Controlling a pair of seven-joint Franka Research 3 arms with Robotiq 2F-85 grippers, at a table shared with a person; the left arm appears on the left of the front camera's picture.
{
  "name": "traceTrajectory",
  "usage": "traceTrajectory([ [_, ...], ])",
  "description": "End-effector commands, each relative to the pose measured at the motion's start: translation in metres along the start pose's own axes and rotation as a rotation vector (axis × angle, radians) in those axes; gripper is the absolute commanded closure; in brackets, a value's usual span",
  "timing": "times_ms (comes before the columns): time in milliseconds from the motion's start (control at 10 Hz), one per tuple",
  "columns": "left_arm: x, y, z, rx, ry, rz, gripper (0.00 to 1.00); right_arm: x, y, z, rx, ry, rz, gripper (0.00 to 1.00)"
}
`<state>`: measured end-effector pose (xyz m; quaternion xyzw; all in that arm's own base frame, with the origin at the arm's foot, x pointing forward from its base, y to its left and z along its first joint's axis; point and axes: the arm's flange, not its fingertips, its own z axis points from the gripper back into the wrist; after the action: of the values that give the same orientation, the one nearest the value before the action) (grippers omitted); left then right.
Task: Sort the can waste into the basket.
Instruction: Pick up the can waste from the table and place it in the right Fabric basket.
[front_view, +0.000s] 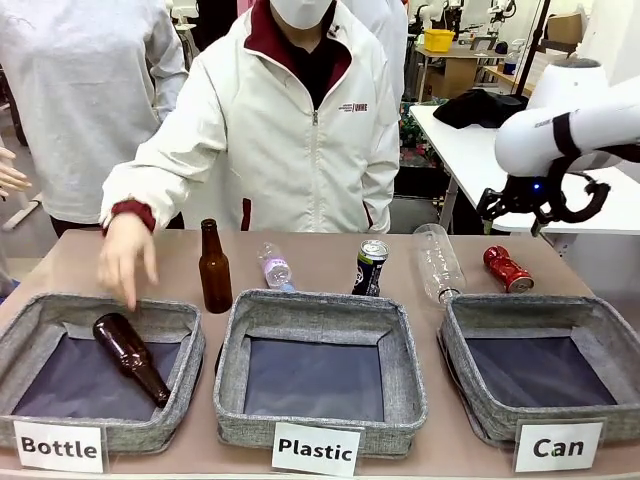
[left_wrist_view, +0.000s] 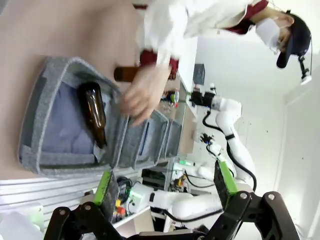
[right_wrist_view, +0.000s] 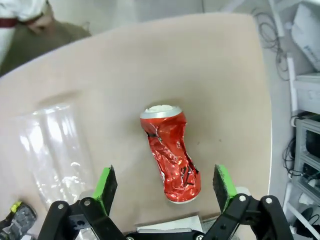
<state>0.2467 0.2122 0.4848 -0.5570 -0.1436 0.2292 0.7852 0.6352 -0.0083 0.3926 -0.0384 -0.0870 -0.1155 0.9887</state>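
Note:
A crushed red can (front_view: 508, 269) lies on its side at the table's far right, behind the grey basket (front_view: 530, 306) labelled "Can". My right gripper (front_view: 540, 206) hangs open above that can. In the right wrist view the red can (right_wrist_view: 170, 156) lies on the table between the open gripper's (right_wrist_view: 165, 176) green pads, farther off than them and untouched. A black-and-blue can (front_view: 370, 267) stands upright behind the middle basket. In the left wrist view my left gripper (left_wrist_view: 165, 184) is open with nothing in it, far from both cans.
Baskets labelled "Plastic" (front_view: 320, 305) and "Bottle" (front_view: 60, 305) sit left of the "Can" basket. A brown bottle (front_view: 130, 356) lies in the "Bottle" basket, with the person's hand (front_view: 125, 257) just above it. Another brown bottle (front_view: 214, 268) stands behind; two clear plastic bottles (front_view: 437, 262) lie nearby.

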Motion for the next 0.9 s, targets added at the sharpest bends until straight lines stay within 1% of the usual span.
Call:
traceTrajectory([
  [0,-0.003,-0.001,0.002,-0.008,0.049,-0.003,0.00,0.005,0.007,-0.016,-0.047,0.008,0.001,0.00],
  [200,-0.009,-0.002,0.001,-0.013,0.065,-0.024,0.00,0.001,0.010,-0.036,-0.057,0.041,0.029,0.00],
  [300,-0.004,0.005,-0.010,0.016,0.083,-0.005,0.00,0.000,0.011,-0.046,-0.080,0.058,0.026,0.00],
  [400,-0.007,0.004,-0.027,0.053,0.111,0.000,0.00,-0.001,0.009,-0.052,-0.077,0.078,0.019,0.00],
  [500,-0.015,0.001,-0.050,0.084,0.157,-0.018,0.00,-0.003,0.005,-0.058,-0.081,0.089,0.012,0.00],
  [700,-0.030,-0.015,-0.111,0.167,0.285,-0.064,0.00,-0.004,0.003,-0.064,-0.085,0.108,0.003,0.00],
  [800,-0.034,-0.017,-0.127,0.213,0.321,-0.076,0.00,-0.004,0.003,-0.067,-0.082,0.114,0.003,0.00],
])
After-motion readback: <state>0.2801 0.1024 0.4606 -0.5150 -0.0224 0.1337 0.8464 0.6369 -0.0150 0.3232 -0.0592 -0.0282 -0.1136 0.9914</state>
